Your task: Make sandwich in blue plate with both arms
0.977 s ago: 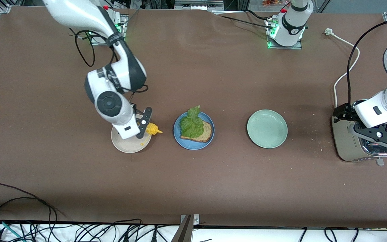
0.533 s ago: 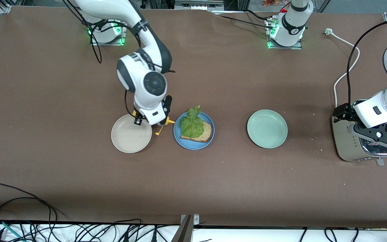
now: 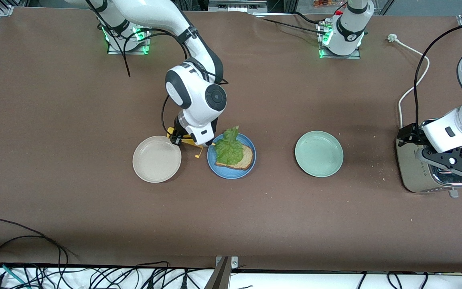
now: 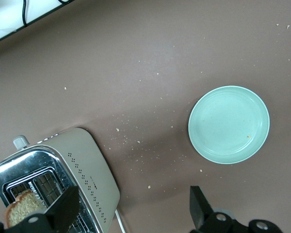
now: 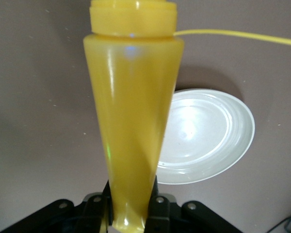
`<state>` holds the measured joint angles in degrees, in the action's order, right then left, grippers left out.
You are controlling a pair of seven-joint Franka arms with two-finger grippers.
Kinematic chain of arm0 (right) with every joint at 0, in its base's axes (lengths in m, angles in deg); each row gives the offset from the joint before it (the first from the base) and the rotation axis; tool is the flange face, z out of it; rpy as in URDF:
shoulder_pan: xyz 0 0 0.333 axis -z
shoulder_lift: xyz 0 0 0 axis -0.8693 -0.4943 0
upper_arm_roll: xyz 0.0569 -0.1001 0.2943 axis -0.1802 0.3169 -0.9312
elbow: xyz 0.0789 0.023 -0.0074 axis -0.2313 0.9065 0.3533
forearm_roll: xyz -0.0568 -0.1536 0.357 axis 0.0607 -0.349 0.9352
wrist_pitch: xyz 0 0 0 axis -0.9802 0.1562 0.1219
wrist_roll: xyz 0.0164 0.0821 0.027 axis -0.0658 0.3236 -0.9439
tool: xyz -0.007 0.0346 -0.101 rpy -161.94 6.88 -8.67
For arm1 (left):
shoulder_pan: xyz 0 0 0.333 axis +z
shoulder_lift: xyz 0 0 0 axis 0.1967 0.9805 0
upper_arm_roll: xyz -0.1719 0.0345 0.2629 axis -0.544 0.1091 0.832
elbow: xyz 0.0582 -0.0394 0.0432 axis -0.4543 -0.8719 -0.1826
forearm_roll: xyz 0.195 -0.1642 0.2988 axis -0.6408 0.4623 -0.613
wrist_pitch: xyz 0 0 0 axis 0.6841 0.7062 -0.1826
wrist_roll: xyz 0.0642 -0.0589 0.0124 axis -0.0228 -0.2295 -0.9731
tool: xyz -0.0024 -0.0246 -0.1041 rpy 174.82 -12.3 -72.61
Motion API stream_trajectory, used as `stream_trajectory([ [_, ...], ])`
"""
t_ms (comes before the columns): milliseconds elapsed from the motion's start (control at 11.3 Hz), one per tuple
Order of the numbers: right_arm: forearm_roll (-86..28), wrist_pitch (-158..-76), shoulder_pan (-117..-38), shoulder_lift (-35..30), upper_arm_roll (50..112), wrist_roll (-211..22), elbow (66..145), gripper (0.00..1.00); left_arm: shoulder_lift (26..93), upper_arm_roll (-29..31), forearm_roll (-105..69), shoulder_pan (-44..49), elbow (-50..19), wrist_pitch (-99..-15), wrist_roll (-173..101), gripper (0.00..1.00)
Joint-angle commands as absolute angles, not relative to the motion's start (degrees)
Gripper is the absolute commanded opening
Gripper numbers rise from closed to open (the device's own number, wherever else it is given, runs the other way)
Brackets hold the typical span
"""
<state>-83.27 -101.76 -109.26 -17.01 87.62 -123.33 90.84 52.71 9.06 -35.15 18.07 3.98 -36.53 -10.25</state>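
The blue plate (image 3: 217, 169) lies mid-table. On it is one slice of brown toast (image 3: 244, 159) with a ruffled lettuce leaf (image 3: 228, 148) on top. My right gripper (image 3: 183, 139) (image 5: 130, 204) is shut on a yellow squeeze bottle (image 3: 190, 141) (image 5: 131, 111). It holds the bottle over the gap between the beige plate (image 3: 157, 159) and the blue plate. My left gripper (image 3: 451, 166) (image 4: 131, 213) hangs open above the toaster (image 3: 415, 176) (image 4: 82, 165). A second brown slice (image 4: 22, 206) stands in the toaster's slot.
An empty pale green plate (image 3: 319, 153) (image 4: 229, 124) sits between the blue plate and the toaster. The toaster's white cord (image 3: 409, 90) runs toward the table's far edge. Crumbs lie scattered around the toaster. Cables hang along the table's front edge.
My right arm has carried the yellow bottle from over the beige plate toward the blue plate. The left arm has stayed still over the toaster.
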Motion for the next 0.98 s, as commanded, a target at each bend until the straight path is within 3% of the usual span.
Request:
stream_trajectory([
  [0,-85.57,-100.09,-110.56,-20.89,88.53,-120.28,87.52,0.00,52.42,8.85,-34.46,18.38,4.27,-35.87,-9.63,1.00],
  [622,-85.84,-100.70,-109.95,-20.55,88.36,-120.02,87.61,0.00,52.42,8.85,-34.46,18.46,4.27,-35.87,-9.54,1.00],
  [888,-73.48,-103.52,-101.28,-14.76,86.26,-124.56,89.09,0.00,52.42,8.85,-34.37,18.55,4.09,-35.87,-9.54,1.00],
])
